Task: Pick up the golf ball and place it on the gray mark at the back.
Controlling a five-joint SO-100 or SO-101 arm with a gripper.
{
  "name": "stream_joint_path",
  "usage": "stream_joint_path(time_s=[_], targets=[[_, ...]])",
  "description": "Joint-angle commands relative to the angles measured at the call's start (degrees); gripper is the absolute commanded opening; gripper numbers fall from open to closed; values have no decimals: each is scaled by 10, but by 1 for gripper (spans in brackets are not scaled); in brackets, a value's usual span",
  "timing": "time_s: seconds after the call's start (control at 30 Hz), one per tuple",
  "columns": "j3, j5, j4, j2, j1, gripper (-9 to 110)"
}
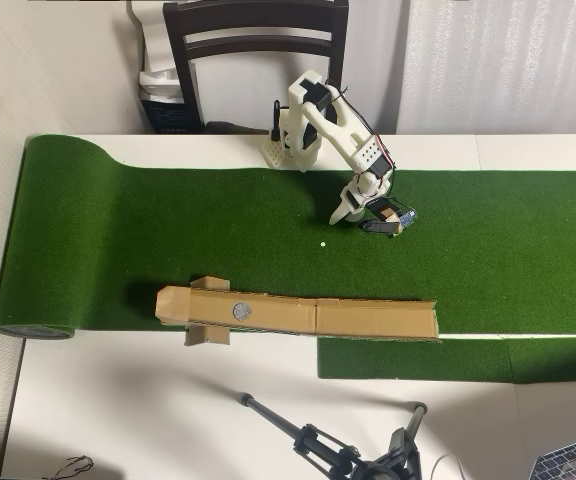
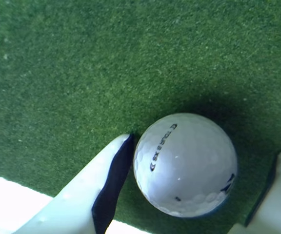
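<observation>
golf ball (image 2: 185,165): sitting on the green turf in the lower middle of the wrist view, dark logo facing up-left. In the overhead view it's pretty much hidden under the arm, right of centre, so I'm going off the wrist cam here.

hand (image 2: 204,175): spread, one finger on each side of the ball. The left finger's dark pad looks like it's touching or just about touching the ball, the right one is clearly apart from it. Not pinching anything yet.

gray mark (image 1: 239,311): round gray disc in the cardboard channel (image 1: 368,318), lower left of centre in the overhead view. Nothing on it, and it's well apart from the arm.

progress: early, I'd say. Hand is lined up around the ball, but the squeeze, lift, carry and drop-off are all left.

turf mat (image 1: 118,230): long green strip across the white bench (image 1: 148,400), rolled up at the left end. Tiny white dot (image 1: 322,243) just left of the hand.

room: dark chair (image 1: 253,50) at the top behind the arm's base, curtain upper right, black tripod (image 1: 338,450) lying at the bottom edge.
</observation>
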State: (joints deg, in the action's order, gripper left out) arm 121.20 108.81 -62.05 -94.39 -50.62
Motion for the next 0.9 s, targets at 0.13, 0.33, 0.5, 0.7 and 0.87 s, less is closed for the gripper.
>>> stream_joint_path(time_s=[0.13, 0.33, 0.5, 0.7, 0.87], targets=[[-31, 7, -4, -15, 7, 41], [-31, 7, -4, -15, 7, 40], [-31, 7, -4, -15, 7, 40], [-31, 7, -4, -15, 7, 40], [-31, 7, -4, -15, 8, 40]])
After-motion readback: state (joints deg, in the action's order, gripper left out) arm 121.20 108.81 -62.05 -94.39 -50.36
